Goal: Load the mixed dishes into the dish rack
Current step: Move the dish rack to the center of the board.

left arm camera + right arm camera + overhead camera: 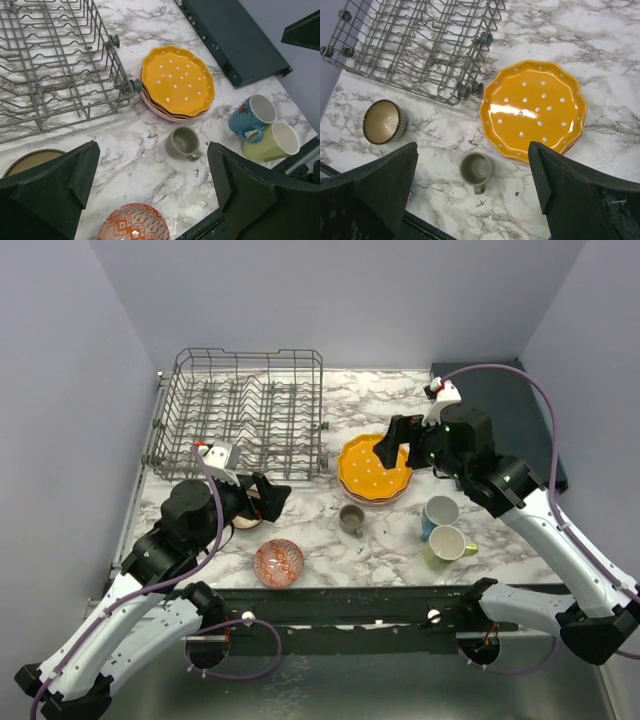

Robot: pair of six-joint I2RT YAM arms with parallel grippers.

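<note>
Left gripper (272, 492) hangs wide open over the marble tabletop (330, 540), just above the dark brown bowl (382, 121), with the red-patterned bowl (278, 562) near it. Right gripper (398, 440), jaws also spread and holding nothing, hovers over the orange dotted plate (374, 467), which lies stacked above a pink plate (165, 114). Beside the plates sit the grey cup (351, 518), blue mug (439, 513) and yellow-green mug (447, 544). All of these lie outside the dish rack (240, 410), which stands at the far left

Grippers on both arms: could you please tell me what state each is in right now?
Left gripper: open, holding nothing.
Right gripper: open, holding nothing.
</note>
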